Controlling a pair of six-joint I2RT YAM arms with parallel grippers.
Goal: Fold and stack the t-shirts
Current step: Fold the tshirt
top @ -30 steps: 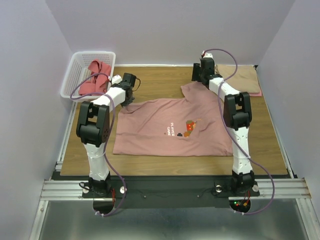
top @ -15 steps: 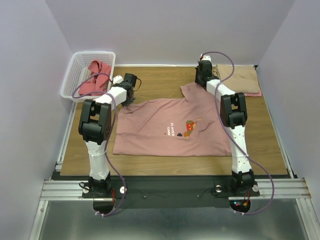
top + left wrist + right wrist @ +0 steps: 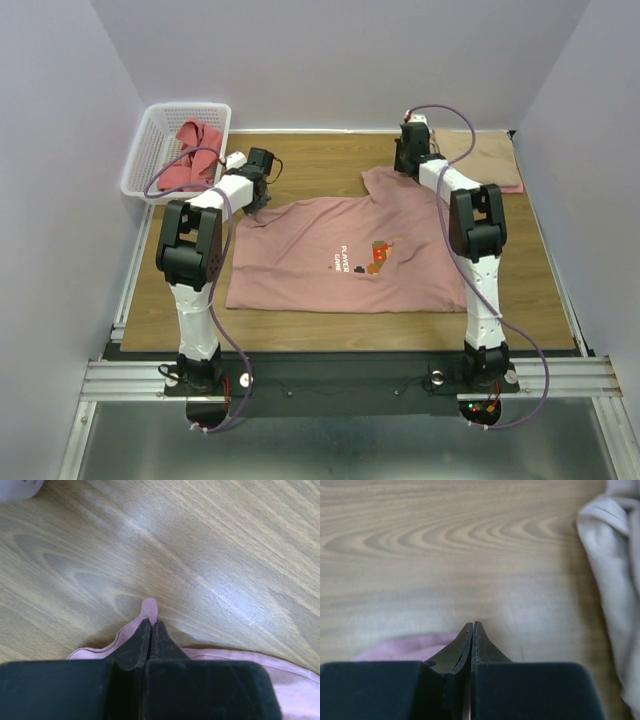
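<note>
The dusty pink t-shirt [image 3: 330, 250], printed with game characters and white text, lies spread flat on the wooden table. My left gripper [image 3: 260, 198] [image 3: 151, 624] is shut on the shirt's far-left hem corner; a small pink tip [image 3: 150, 607] pokes out past the fingertips. At the far-right sleeve, my right gripper [image 3: 408, 165] [image 3: 473, 625] is shut, with the pink cloth [image 3: 405, 647] running under its left finger. Right of that arm lies a folded tan t-shirt [image 3: 485, 155] [image 3: 615, 555]. A coral-red t-shirt [image 3: 190, 160] is crumpled in the basket.
A white lattice basket [image 3: 150, 130] stands at the table's far left corner. Walls close in the table on three sides. Bare wood [image 3: 320, 160] shows between the two grippers and along the near edge.
The right gripper's jaws have closed at the far-right sleeve, and its wrist has shifted slightly. The left gripper has stayed shut on the far-left hem corner. The shirt has not moved.
</note>
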